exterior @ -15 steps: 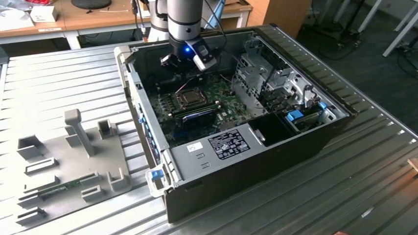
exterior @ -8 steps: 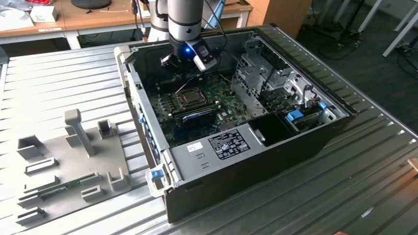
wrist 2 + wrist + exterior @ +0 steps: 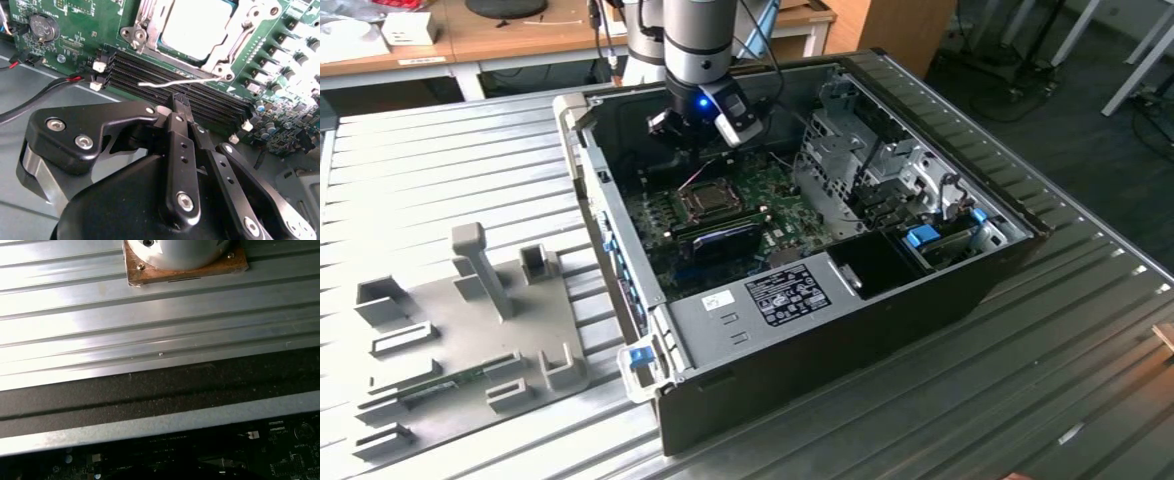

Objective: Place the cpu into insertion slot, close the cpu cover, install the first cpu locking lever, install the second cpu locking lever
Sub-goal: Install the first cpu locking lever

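**A:** How does the tool [image 3: 181,102] stand?

**B:** Its fingers are pressed together, pinching nothing I can see. The tip is just beside the thin locking lever [image 3: 170,83], which juts out over the memory slots [image 3: 145,67]. Whether it touches the lever, I cannot tell.

**A:** And the cpu [image 3: 195,25]?

**B:** It is seated in the insertion slot [image 3: 680,197], and the cpu cover [image 3: 150,25] seems to be down around it. So I judge a lever step is in hand. That calls for a short, steady push that doesn't slip off the wire.

**A:** Room?

**B:** Tight. The slot latches and the cables [image 3: 60,85] lie near, and the walls of the case [image 3: 947,290] hem in the arm. Above, it is open.
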You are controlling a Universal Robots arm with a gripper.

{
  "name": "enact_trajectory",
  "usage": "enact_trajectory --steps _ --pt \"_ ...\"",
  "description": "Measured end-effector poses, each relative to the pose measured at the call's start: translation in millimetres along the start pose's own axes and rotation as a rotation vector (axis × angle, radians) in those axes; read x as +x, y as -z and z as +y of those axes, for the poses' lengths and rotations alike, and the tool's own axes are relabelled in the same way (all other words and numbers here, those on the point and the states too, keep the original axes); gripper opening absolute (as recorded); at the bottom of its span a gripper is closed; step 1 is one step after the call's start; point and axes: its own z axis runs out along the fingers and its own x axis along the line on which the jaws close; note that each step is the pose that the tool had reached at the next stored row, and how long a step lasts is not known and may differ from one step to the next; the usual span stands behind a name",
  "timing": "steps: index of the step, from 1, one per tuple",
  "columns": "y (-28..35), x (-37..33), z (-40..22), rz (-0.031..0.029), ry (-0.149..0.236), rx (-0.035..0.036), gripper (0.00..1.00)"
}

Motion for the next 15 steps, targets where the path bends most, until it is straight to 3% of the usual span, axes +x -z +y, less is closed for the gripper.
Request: enact_trajectory --steps 15 --pt "-0.4 -2.6 -2.5 -0.0002 0.0 -0.0002 0.1"
